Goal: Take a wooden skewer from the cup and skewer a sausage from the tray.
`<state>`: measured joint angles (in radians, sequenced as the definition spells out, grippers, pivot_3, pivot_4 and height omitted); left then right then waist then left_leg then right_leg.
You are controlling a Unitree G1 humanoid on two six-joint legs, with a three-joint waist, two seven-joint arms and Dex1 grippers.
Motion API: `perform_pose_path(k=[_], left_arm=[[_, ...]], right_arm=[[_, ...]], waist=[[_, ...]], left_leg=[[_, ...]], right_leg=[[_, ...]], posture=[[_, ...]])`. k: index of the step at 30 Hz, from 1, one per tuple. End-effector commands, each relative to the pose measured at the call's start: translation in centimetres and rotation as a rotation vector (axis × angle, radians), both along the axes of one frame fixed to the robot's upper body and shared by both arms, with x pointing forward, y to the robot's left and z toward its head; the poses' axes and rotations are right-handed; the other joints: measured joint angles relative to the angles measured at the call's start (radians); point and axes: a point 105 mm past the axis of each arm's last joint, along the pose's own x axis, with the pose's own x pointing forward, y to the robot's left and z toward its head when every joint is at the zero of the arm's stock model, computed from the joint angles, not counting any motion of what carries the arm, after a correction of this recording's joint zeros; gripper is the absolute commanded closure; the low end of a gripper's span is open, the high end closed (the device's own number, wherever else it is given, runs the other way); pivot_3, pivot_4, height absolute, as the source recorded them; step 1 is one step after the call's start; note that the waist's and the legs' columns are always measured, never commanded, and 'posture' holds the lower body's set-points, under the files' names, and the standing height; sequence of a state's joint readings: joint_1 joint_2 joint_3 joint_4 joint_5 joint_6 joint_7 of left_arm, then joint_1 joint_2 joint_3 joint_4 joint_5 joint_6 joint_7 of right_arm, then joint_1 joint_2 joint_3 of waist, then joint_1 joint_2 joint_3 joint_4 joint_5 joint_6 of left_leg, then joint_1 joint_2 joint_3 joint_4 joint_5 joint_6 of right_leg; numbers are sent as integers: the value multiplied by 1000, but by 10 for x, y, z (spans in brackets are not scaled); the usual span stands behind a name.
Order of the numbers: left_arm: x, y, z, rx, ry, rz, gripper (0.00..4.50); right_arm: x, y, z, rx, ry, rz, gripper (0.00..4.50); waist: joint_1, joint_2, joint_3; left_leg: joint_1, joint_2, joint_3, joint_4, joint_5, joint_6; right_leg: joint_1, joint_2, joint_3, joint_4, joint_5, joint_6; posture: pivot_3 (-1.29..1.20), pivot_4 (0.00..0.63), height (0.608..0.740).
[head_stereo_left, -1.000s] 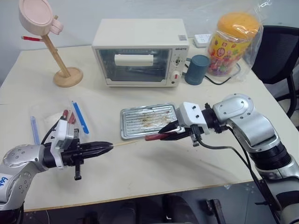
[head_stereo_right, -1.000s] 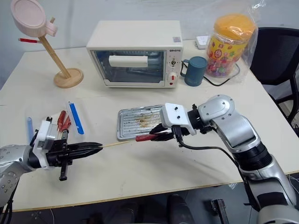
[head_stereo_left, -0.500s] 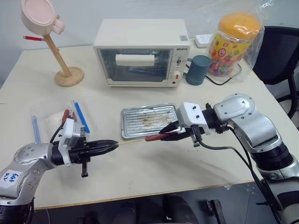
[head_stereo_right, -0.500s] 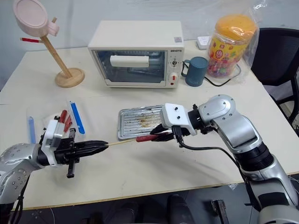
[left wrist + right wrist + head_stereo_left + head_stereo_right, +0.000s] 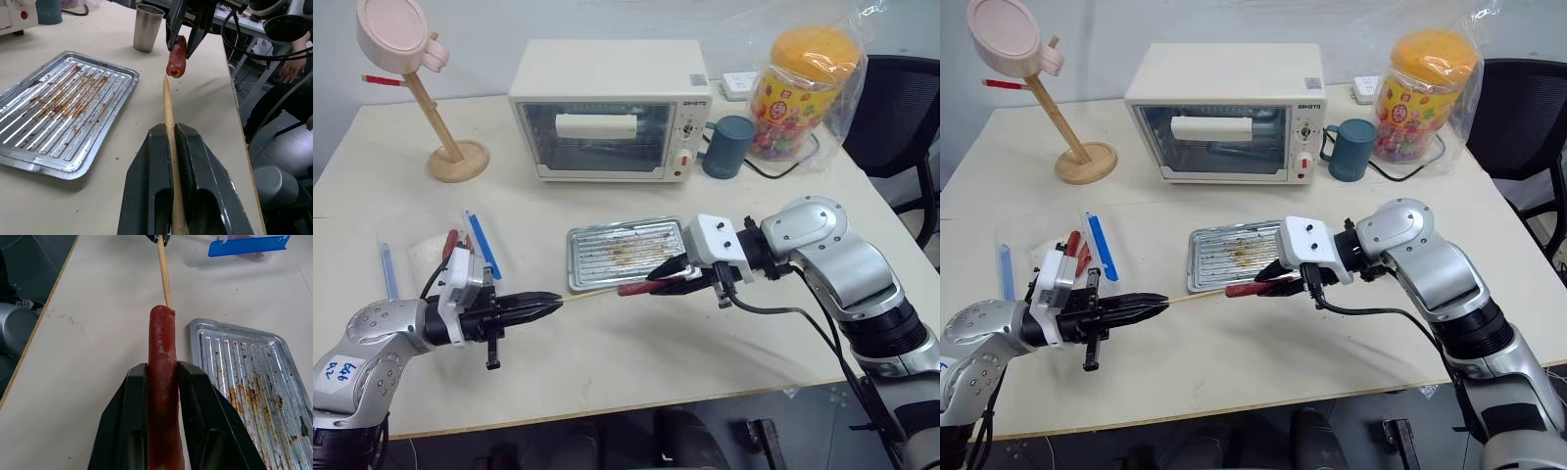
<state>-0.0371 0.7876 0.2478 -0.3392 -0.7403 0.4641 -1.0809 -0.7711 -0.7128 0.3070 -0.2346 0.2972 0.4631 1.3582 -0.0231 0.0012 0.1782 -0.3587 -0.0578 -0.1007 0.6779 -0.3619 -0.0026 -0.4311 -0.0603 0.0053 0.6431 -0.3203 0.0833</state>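
Note:
My right gripper [image 5: 658, 282] is shut on a dark-red sausage [image 5: 636, 287], held level just off the near edge of the metal tray [image 5: 576, 266]. The sausage [image 5: 162, 347] sticks out past the fingers toward my left gripper [image 5: 554, 299]. That gripper is shut on a thin wooden skewer [image 5: 588, 295] pointing right at the sausage. The skewer's [image 5: 168, 112] tip sits at the sausage's [image 5: 177, 56] free end; whether it has gone in I cannot tell. The steel cup [image 5: 147, 28] stands on the table behind the right gripper.
A white toaster oven [image 5: 602, 108] stands at the back, with a teal mug [image 5: 726, 145] and a candy jar [image 5: 803, 93] to its right. A wooden stand [image 5: 440, 137] is at the back left. Sausages lie in a clear container with blue clips near my left arm.
My left arm shifted slightly to the right with the skewer early on, then held still. The right gripper and the sausage have not moved.

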Motion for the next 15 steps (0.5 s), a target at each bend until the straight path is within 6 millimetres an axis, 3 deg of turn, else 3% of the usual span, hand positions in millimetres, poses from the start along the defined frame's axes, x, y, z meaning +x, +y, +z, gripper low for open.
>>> perform_pose_path(k=[1, 15], left_arm=[[-1, -4, 5, -2, -27, -17, 4500], [3, -12, 2, -16, -28, -33, 4500]], right_arm=[[-3, 5, 10, 18, -47, 27, 3599], [-6, 7, 7, 16, -42, 44, 3599]], waist=[[0, 0, 0], [0, 0, 0]], left_leg=[[0, 0, 0, 0, 0, 0], [0, 0, 0, 1, 0, 0]], right_leg=[[0, 0, 0, 0, 0, 0], [0, 0, 0, 1, 0, 0]], posture=[[0, 150, 740], [0, 150, 740]])
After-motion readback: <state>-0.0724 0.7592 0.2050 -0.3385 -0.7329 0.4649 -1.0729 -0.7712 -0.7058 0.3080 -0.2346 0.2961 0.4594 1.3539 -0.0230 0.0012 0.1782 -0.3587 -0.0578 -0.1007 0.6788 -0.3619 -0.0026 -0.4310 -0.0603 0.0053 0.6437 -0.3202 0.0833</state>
